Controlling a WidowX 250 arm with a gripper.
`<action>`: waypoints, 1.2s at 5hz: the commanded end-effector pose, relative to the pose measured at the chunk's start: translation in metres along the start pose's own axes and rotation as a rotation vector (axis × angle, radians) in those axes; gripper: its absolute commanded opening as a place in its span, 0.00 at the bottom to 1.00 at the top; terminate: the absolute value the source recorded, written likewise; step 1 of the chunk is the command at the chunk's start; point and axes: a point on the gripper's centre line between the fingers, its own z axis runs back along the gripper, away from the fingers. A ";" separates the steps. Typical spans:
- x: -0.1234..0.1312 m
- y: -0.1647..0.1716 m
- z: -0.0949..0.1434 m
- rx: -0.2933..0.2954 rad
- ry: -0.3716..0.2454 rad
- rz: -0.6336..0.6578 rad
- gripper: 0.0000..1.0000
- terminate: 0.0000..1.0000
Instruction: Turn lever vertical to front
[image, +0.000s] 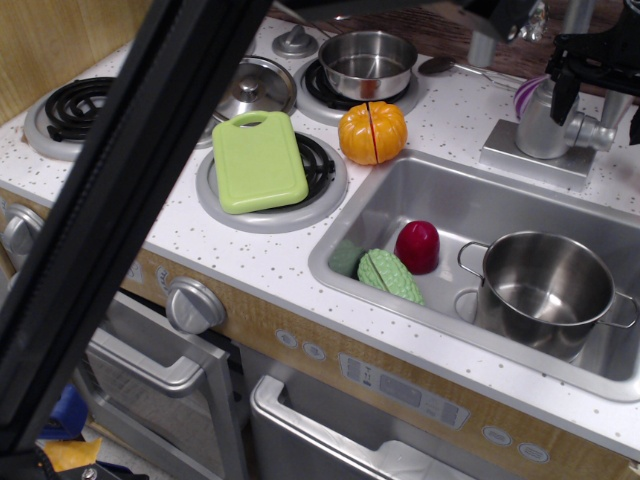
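Observation:
The silver faucet (540, 122) stands on its base plate at the back right of the sink. Its lever (594, 131) rises steeply from the end of a short stubby silver cylinder that juts out to the right from the thick column. My black gripper (600, 105) hangs just above the lever at the top right. One finger (563, 92) is down beside the column. The other is at the frame's right edge, partly cut off. The jaws stand apart, on either side of the lever, and hold nothing.
The sink (440, 185) holds a steel pot (548, 290), a red piece (418, 246) and a green piece (390, 275). An orange pumpkin (372, 131), a green cutting board (258, 160), a pan (367, 62) and a lid (255, 88) are on the stove. A black bar (120, 200) crosses the left foreground.

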 end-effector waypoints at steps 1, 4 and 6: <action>0.000 0.000 0.000 0.000 0.000 0.000 1.00 0.00; 0.026 -0.003 0.024 0.086 -0.148 -0.002 1.00 0.00; 0.046 -0.004 0.027 0.101 -0.235 -0.035 1.00 0.00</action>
